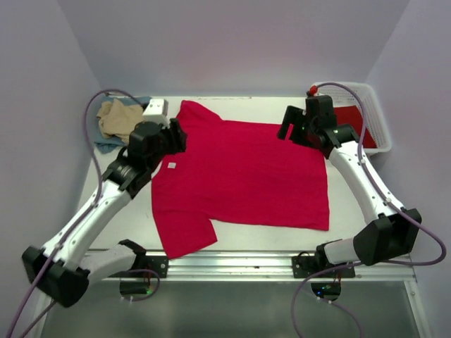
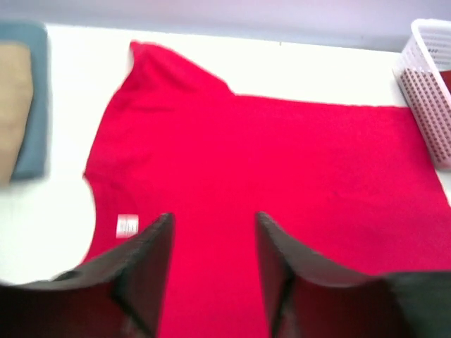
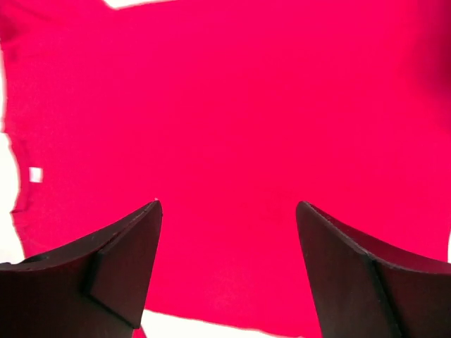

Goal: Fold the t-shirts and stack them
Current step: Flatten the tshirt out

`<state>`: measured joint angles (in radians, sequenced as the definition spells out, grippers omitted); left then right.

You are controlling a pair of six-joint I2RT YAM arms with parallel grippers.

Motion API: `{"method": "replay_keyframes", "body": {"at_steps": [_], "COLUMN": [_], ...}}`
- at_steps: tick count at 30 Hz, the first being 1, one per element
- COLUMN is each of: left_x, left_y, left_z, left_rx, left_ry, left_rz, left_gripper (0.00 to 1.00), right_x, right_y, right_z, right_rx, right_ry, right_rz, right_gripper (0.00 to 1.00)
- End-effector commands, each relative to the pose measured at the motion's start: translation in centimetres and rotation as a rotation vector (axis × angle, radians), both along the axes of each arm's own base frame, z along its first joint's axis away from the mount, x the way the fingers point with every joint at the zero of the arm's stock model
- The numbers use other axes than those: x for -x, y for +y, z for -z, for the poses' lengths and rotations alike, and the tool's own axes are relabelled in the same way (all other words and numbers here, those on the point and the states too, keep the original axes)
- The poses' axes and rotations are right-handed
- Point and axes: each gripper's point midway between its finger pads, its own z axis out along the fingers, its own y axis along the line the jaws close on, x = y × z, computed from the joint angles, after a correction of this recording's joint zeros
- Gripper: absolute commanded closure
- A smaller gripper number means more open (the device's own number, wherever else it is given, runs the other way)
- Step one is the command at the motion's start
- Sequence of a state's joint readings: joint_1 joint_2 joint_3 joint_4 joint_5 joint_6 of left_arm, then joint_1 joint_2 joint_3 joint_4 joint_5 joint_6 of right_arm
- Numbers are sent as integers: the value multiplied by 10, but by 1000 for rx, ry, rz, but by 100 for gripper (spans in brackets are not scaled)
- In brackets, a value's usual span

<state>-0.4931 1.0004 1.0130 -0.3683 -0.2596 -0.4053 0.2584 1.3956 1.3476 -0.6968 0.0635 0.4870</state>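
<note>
A bright red t-shirt [image 1: 243, 176] lies spread flat on the white table, neck to the left with its small white tag [image 1: 170, 166]. It fills the left wrist view [image 2: 268, 162] and the right wrist view [image 3: 232, 120]. My left gripper [image 1: 176, 136] hovers open and empty over the shirt's neck end; it also shows in the left wrist view [image 2: 211, 220]. My right gripper [image 1: 290, 129] hovers open and empty over the shirt's far right corner; it also shows in the right wrist view [image 3: 227, 205]. A tan shirt [image 1: 118, 117] lies on a blue-grey one [image 1: 106, 143] at the back left.
A white lattice basket [image 1: 373, 120] with red cloth [image 1: 350, 118] inside stands at the back right, close behind my right arm. Grey walls enclose the table on three sides. A metal rail [image 1: 232, 264] runs along the near edge.
</note>
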Motion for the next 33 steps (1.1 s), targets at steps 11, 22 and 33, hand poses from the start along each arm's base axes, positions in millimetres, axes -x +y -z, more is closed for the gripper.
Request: {"method": "replay_keyframes", "body": {"at_steps": [11,22,33], "left_x": [-265,-345,-370], "left_y": [72,44,9], "left_z": [96,175,196], "left_rx": [145,311,586], "left_ry": [59,58,89], "left_rz": [-78,93,237], "left_gripper": [4,1,2], "right_x": [38,70,73], "right_y": [35,23,17], "right_z": [-30,-2,15], "right_rx": [-9,3,29], "right_ry": [-152,-110,-70], "right_rz": [-202,-202,-174], "right_gripper": [11,11,12]}}
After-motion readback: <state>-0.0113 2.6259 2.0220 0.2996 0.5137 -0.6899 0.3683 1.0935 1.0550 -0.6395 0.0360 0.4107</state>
